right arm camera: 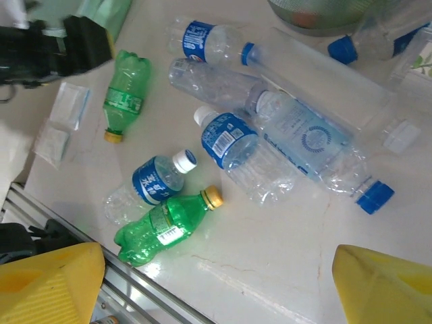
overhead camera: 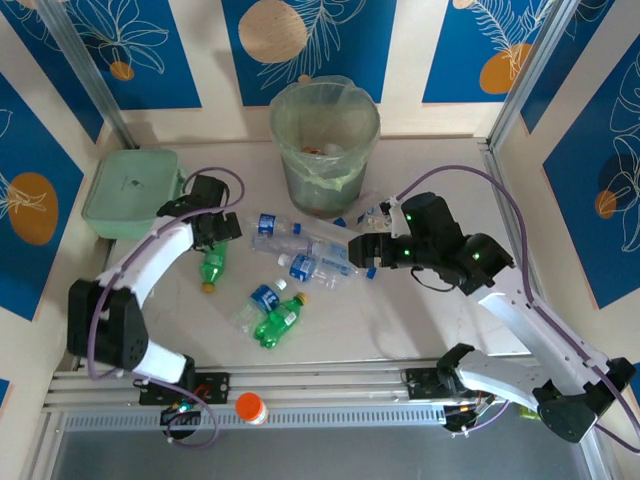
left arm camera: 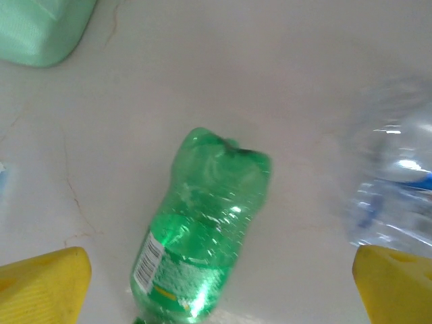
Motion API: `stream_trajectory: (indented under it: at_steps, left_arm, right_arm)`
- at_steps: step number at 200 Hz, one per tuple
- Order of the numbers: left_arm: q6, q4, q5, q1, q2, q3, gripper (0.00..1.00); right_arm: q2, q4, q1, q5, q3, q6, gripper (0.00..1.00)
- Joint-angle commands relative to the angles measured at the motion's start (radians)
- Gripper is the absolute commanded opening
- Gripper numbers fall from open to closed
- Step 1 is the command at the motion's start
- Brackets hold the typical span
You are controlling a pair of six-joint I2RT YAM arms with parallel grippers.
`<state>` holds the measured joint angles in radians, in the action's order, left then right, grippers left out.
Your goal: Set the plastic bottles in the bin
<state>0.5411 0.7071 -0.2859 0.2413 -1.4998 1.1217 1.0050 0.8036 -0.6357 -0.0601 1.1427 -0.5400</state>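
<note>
Beneath the spread left gripper (left arm camera: pixel 219 277), a green bottle's (left arm camera: pixel 202 223) barcode (left arm camera: pixel 147 264) shows — overhead, a blur — the right gripper (right arm camera: pixel 216 266) spread too.

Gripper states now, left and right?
Left gripper: open, fingers wide on either side of a green bottle, not gripping it.
Right gripper: open, nothing held.
</note>
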Motion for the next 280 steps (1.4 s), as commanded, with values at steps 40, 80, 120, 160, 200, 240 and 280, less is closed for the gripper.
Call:
stream_trajectory:
  at_steps: [40, 80, 120, 160, 200, 240, 280]
  left_arm:
    - [-0.125, 0.007, -0.036, -0.039, -0.184, 0.011, 0.99]
    - [-0.147, 0.001, 0.025, -0.048, -0.28, 0.036, 1.0]
    - [-0.13, -0.038, 0.079, -0.052, -0.302, 0.02, 0.86]
    - [-0.119, -0.05, 0.127, -0.057, -0.307, 0.018, 0.62]
    - [-0.098, -0.052, 0.108, -0.058, -0.261, -0.002, 0.58]
    - [-0.052, -0.035, 0.12, -0.058, -0.188, -0.004, 0.49]
    - [-0.002, -0.018, 0.144, -0.057, -0.065, -0.007, 0.47]
  right_arm:
    - [-0.045, -0.12, -0.002, 0.084, -0.1, -0.036, 0.88]
    - [-0.045, -0.139, -0.002, 0.124, -0.123, -0.038, 0.88]
    - [-0.049, -0.137, -0.002, 0.149, -0.131, -0.042, 0.87]
    - [-0.062, -0.127, 0.005, 0.132, -0.129, -0.035, 0.87]
    - [-0.069, -0.127, 0.005, 0.128, -0.126, -0.043, 0.87]
    - [-0.077, -0.129, 0.005, 0.111, -0.144, -0.061, 0.87]
    - [-0.088, -0.108, 0.005, 0.096, -0.131, -0.057, 0.87]
